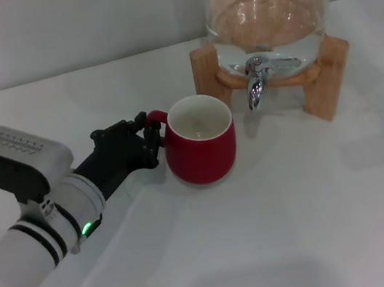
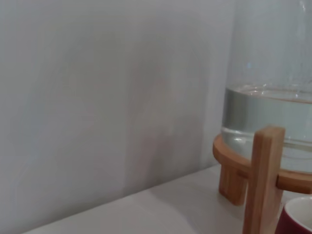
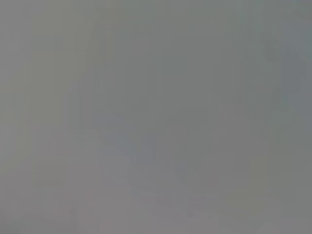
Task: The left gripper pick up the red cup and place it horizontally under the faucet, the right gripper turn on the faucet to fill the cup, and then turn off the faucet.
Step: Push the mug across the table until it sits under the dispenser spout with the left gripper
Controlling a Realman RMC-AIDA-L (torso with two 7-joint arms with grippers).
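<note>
The red cup (image 1: 201, 151) is stood upright, empty, on the table left of and just before the chrome faucet (image 1: 256, 82), its handle met by the left gripper (image 1: 149, 140).

Soft, even light fills the head view, leaving the white table (image 1: 323, 224) bright and nearly washed out. The red cup (image 1: 201, 142) casts only a faint shadow just beside its base, and a pale shadow spreads beneath the wooden stand (image 1: 328, 76) behind the cup. Small glints mark the chrome faucet (image 1: 257, 82) and the glass dispenser (image 1: 266, 13) above it. A green light glows on the arm near the cup. The arm's nearest end looks soft and overexposed. In the left wrist view the wall is dimmer and greyish, the stand's post (image 2: 262, 180) slightly blurred. The right wrist view is a flat, featureless grey.
</note>
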